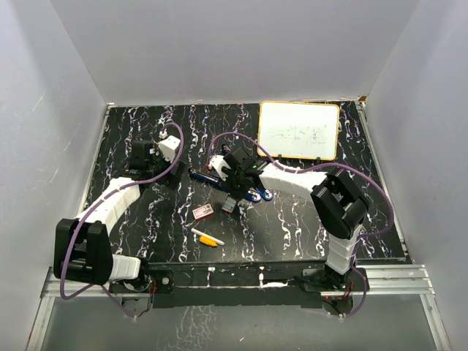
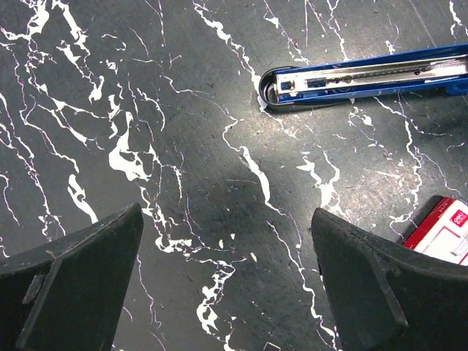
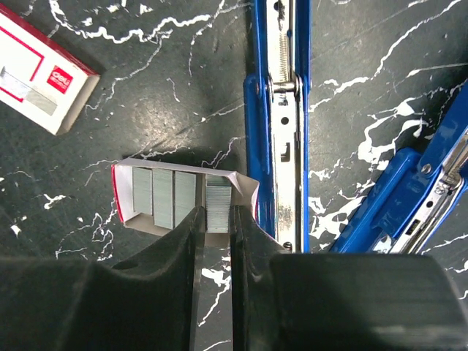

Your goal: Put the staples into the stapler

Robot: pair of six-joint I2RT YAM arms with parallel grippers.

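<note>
The blue stapler lies opened out flat on the black marbled table, its metal channel facing up; it also shows in the top view and the left wrist view. Just left of the channel sits a small open cardboard tray with several silvery staples standing in it. My right gripper is shut on the rightmost staple strip in that tray. The red-and-white box sleeve lies apart at the upper left. My left gripper hangs open over bare table, left of the stapler.
A yellow-and-white marker lies near the front edge below the box sleeve. A whiteboard rests at the back right. White walls close in the table on three sides.
</note>
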